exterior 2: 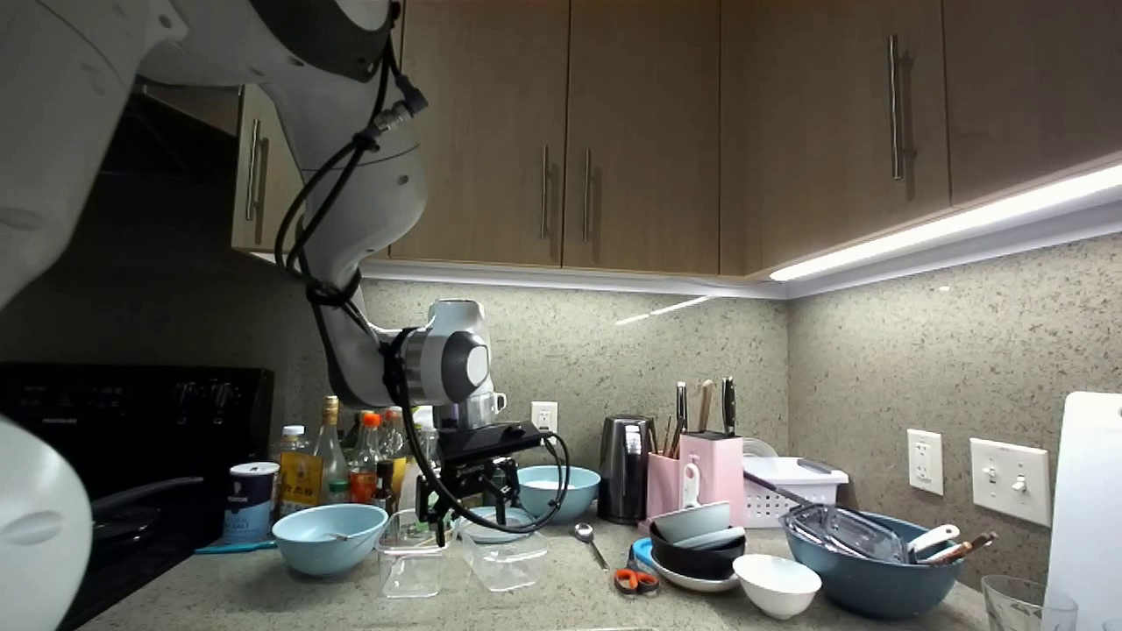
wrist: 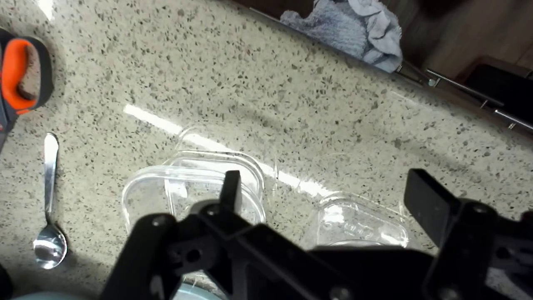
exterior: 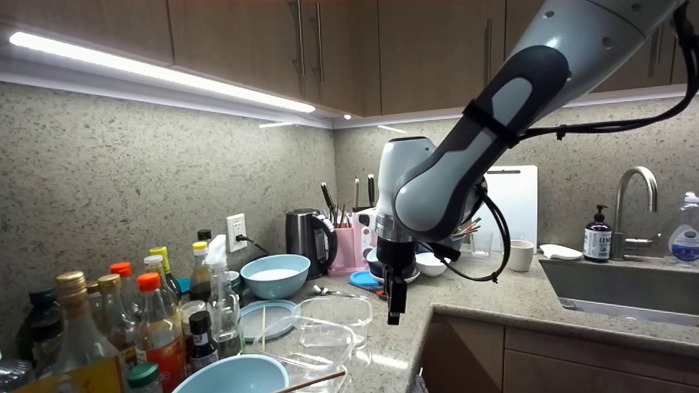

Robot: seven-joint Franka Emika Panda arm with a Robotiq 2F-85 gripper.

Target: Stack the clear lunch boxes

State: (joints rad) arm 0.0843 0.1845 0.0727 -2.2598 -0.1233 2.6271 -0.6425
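Note:
Two clear lunch boxes stand side by side on the counter. The box nearer the spoon [exterior: 360, 314] also shows in an exterior view [exterior 2: 508, 565] and at the left in the wrist view [wrist: 156, 196]. The box nearer the front blue bowl [exterior: 333, 352] also shows in an exterior view [exterior 2: 410, 574] and in the wrist view [wrist: 354, 221], where its lower part is hidden behind the gripper. My gripper [wrist: 322, 187] is open and empty, pointing down above the counter. In the wrist view this second box lies between the fingers, and the left finger overlaps the first box's edge.
Light-blue bowls stand at the front [exterior: 235, 376] and back [exterior: 276, 275]. Glass bottles [exterior: 155, 333] crowd along the wall. A blue lid [exterior: 267, 319] lies beside the boxes. A spoon [wrist: 50, 208] and orange-handled scissors [wrist: 21, 79] lie nearby. The counter edge [wrist: 333, 46] drops off near a towel [wrist: 349, 33].

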